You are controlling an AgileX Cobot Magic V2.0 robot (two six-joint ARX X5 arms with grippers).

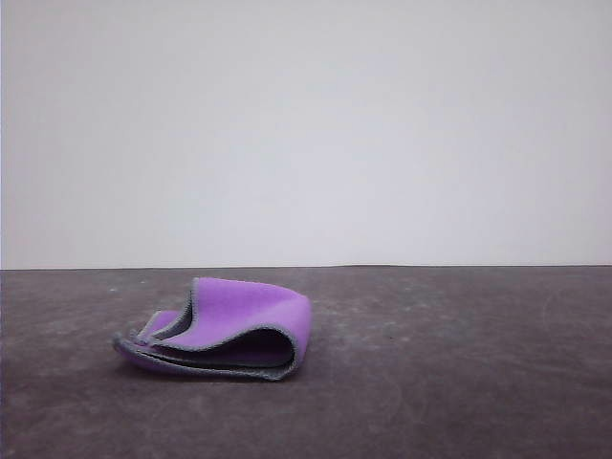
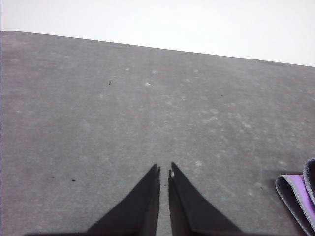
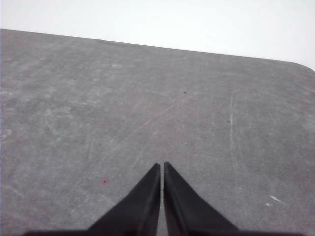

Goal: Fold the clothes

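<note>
Cloth: we see the cloth [image 1: 225, 330] lying on the table [image 1: 459, 382], left of centre, doubled over with its purple face out and a loose loop open toward us.
Left gripper: the left gripper [image 2: 164, 169] hangs over bare table, tips nearly together, empty; the cloth's edge [image 2: 300, 196] lies well to one side.
Right gripper: the right gripper [image 3: 162, 166] is likewise pinched to a slit, holding nothing.
Step in hand: we judge the fold made but slack; pressing the loop flat would tidy it.
Surroundings: nothing stands near the cloth; only scuffs mark the table.
</note>
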